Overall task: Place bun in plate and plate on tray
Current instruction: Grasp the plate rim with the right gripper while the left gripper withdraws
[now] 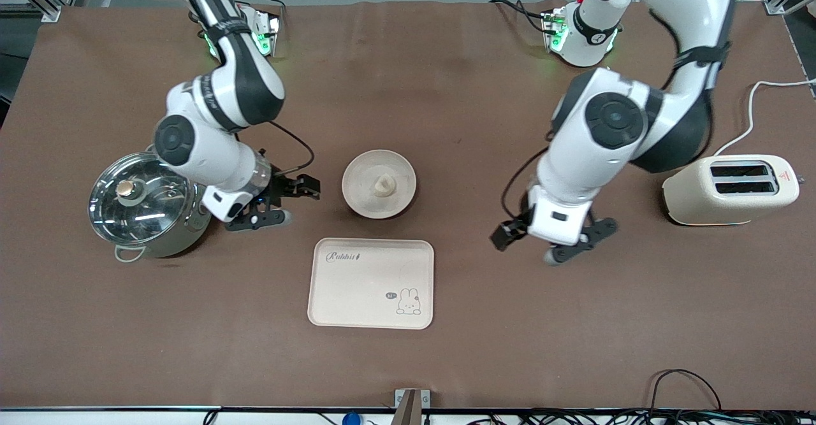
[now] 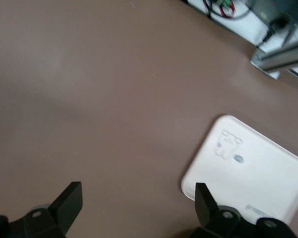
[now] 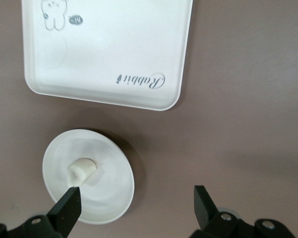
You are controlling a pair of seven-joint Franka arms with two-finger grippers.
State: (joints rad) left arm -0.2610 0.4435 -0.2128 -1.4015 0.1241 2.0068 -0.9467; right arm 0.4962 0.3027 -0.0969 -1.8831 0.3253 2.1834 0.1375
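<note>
The round cream plate [image 1: 363, 197] sits at the table's middle with the small white bun [image 1: 384, 185] in it. The rectangular "Rabbit" tray [image 1: 371, 283] lies beside the plate, nearer to the front camera, and has nothing on it. My right gripper [image 1: 284, 203] is open and holds nothing, over the table between the pot and the plate. The right wrist view shows the plate [image 3: 109, 198], the bun [image 3: 82, 171], the tray [image 3: 109, 49] and that gripper [image 3: 136, 208]. My left gripper [image 1: 545, 246] is open and holds nothing, over bare table toward the left arm's end. In its wrist view [image 2: 138, 206] the tray [image 2: 253, 168] shows.
A steel pot with a glass lid [image 1: 143, 205] stands at the right arm's end, close to the right gripper. A cream toaster [image 1: 733, 189] with a white cord stands at the left arm's end. Cables run along the table's front edge.
</note>
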